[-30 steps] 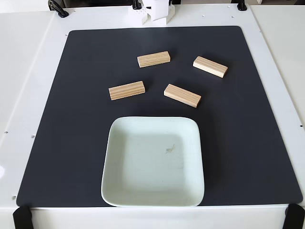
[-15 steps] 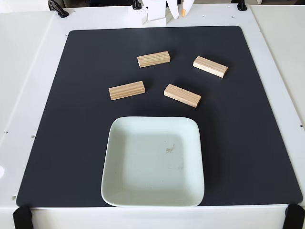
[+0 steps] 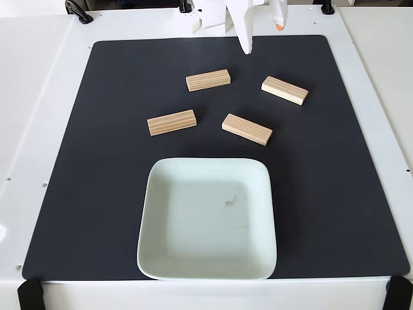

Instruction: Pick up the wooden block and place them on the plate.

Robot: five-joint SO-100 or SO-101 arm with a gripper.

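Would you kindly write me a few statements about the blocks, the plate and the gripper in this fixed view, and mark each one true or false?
1. Four wooden blocks lie on the black mat. True: one at upper left, one at upper right, one at left and one in the middle.
2. One block already rests on the plate. False: the plate holds no block.
3. The gripper is open at the mat's far edge. True.
4. The gripper holds a block. False: it holds nothing.
5. Two blocks are stacked. False: all lie apart, flat on the mat.
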